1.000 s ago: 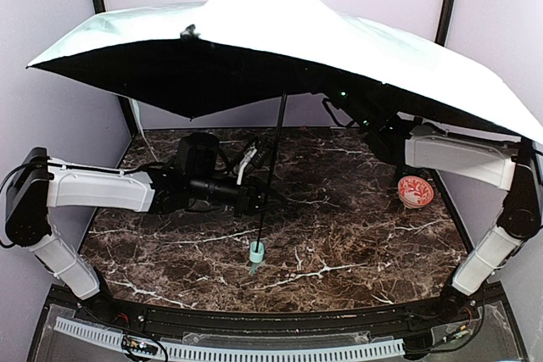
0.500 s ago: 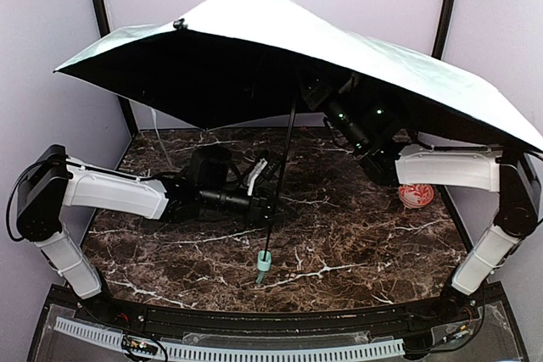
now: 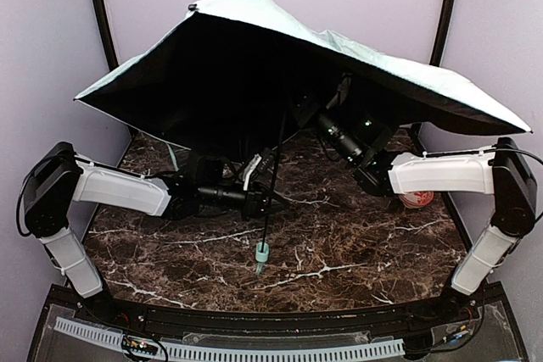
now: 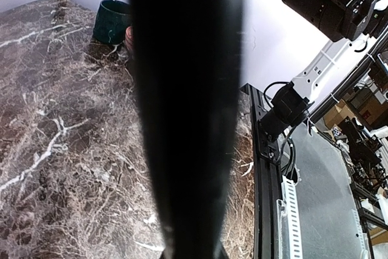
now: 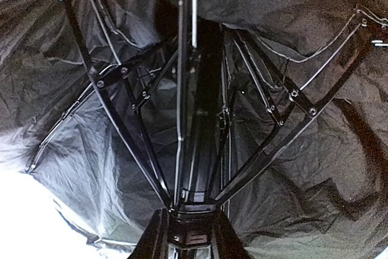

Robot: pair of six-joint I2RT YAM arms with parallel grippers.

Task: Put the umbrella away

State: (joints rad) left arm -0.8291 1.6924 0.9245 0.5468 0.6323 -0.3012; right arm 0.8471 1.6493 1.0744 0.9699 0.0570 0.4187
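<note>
Overhead, left gripper (image 3: 265, 201) clamps umbrella (image 3: 280, 31) shaft; wrist view alone shows right gripper (image 5: 193, 230) pinching its runner.

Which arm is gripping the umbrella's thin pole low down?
The left arm: its fingers pinch the umbrella's pole above the mint handle; the right arm reaches up under the canopy.

Left arm's stretched out low and flat, left gripper (image 3: 265, 201) clamped tight on the mint-green folding umbrella's (image 3: 339, 40) thin black shaft. Right arm angles up, right gripper (image 5: 193, 225) pinching the runner.
</note>
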